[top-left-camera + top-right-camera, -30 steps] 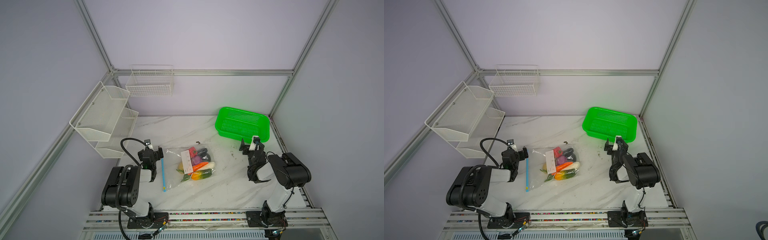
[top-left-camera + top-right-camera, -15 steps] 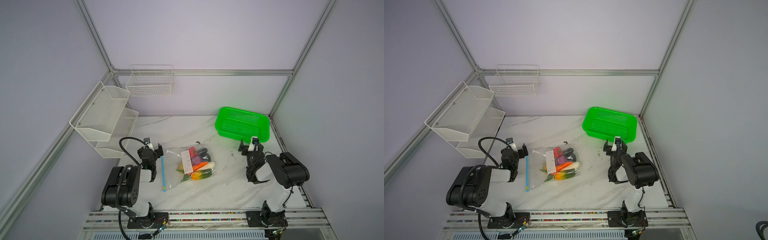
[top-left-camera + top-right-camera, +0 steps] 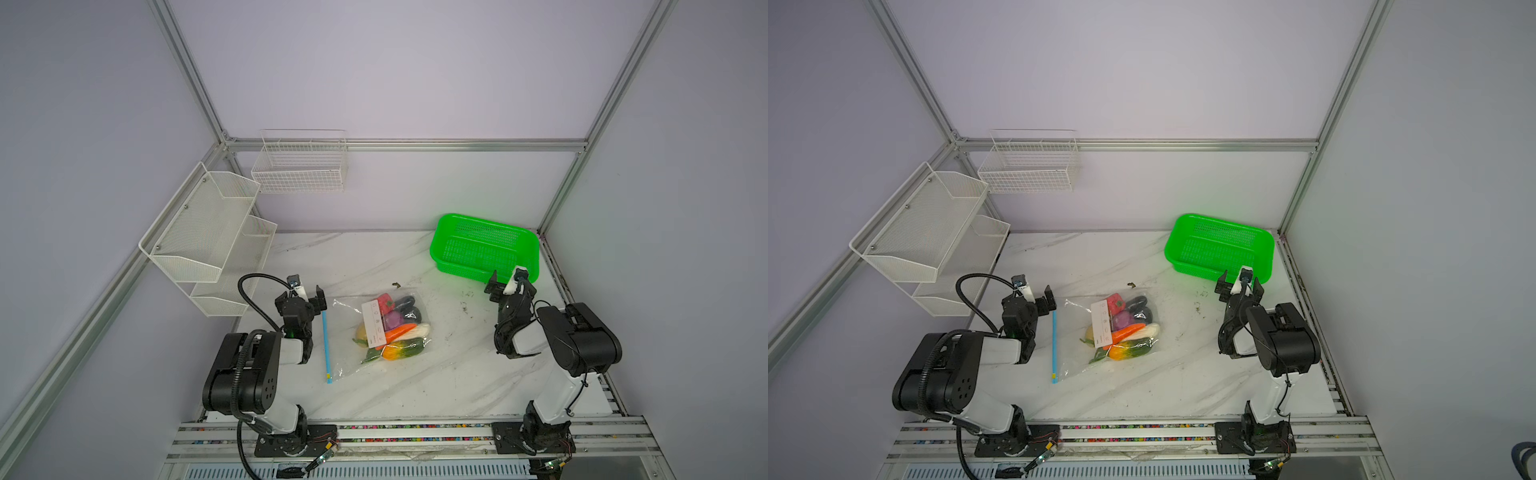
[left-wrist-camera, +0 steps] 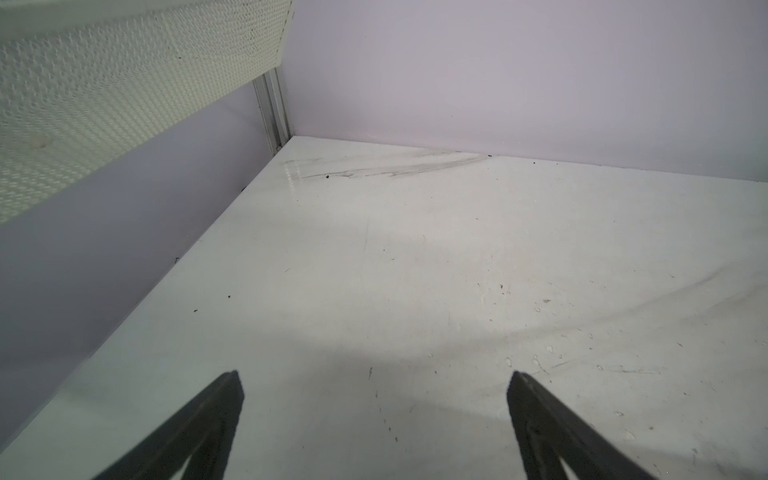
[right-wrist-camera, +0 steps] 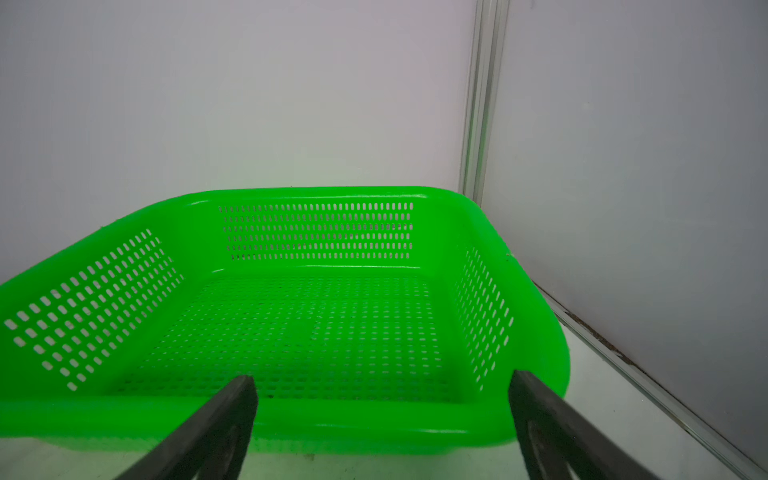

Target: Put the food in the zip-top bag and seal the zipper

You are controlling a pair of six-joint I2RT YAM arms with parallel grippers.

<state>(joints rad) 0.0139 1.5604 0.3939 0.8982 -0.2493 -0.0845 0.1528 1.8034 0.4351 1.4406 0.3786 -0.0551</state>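
Clear crinkly zip-top bag [image 3: 347, 345] lies centre frame, toy food [image 3: 399, 330] inside, light-blue zipper strip [image 3: 326, 345] along its left edge. The left gripper [image 3: 302, 296] sits just beside that strip, the right gripper [image 3: 507, 282] at the green perforated basket [image 3: 457, 266], both with jaws wide apart.

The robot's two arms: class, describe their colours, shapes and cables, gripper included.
The left arm and right arm pair chunky black joint housings with white link shells. A black ribbed cable loops off the left arm; thinner black wires run along the right. The left gripper and right gripper have black tapered fingers.
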